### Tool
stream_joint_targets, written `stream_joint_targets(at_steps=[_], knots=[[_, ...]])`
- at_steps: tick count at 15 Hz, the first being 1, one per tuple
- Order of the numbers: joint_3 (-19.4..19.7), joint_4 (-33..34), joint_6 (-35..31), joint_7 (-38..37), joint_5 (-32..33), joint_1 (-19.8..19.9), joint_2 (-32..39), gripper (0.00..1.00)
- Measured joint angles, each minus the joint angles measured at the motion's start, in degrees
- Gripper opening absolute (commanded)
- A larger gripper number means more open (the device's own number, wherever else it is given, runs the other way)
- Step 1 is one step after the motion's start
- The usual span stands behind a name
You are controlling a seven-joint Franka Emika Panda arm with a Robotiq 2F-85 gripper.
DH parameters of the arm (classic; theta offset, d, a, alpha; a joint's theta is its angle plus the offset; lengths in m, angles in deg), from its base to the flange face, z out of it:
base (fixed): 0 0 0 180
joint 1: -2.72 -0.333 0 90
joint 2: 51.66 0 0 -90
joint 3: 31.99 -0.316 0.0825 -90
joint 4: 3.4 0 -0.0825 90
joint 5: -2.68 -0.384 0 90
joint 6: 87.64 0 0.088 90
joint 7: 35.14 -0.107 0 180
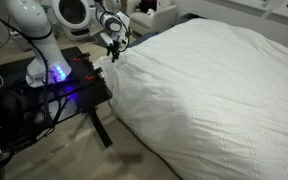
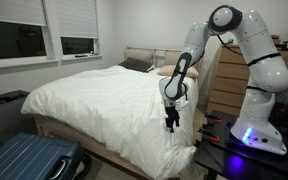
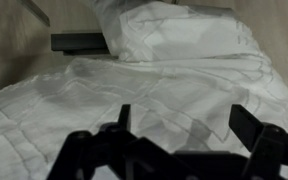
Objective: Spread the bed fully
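Hanging over the corner of the bed [image 1: 214,95] closest to the black counter [image 1: 84,88] that carries the arm [image 2: 246,42], the fingers [image 1: 114,52] point down at a slant and hold nothing. In the wrist view the fingers [image 3: 123,118] are spread wide, one dark tip on each side with white duvet [image 3: 144,85] showing in the gap. As far as I can tell, they are clear of the cloth rather than touching it.

The bed fills most of both exterior views. Its quilted cover lies fairly smooth across the middle and toward the headboard [image 2: 139,57]. The trouble sits at this corner: the wrist view shows a bunched, folded-over heap [image 3: 179,35] of duvet, and in an exterior view the edge [image 2: 179,150] hangs crumpled beside the counter.

That, I judge, is why the fingers are placed here and held apart: to come down on the rumpled fold, pinch it and draw it outward. The cloth is soft and may slip or drag extra layers along, so a grip close to the edge seems wise. A blue suitcase [image 2: 29,160] stands on the floor near the bed, well apart from the arm.
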State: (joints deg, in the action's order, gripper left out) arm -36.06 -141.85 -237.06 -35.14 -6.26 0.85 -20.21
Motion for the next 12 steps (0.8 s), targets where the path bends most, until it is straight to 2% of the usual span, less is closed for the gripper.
stream_joint_targets(at_steps=[9, 10, 11, 12], knots=[[-4.90, -5.67, -26.48, 0.95, 0.22, 5.55, 6.29, 1.00], [-5.58, -6.06, -28.91, 0.95, 0.60, 6.38, 7.05, 0.75], [-6.04, -6.32, -30.69, 0.95, 1.11, 7.05, 7.73, 0.74], [-6.19, -6.39, -31.57, 0.95, 1.73, 7.51, 8.26, 0.68]])
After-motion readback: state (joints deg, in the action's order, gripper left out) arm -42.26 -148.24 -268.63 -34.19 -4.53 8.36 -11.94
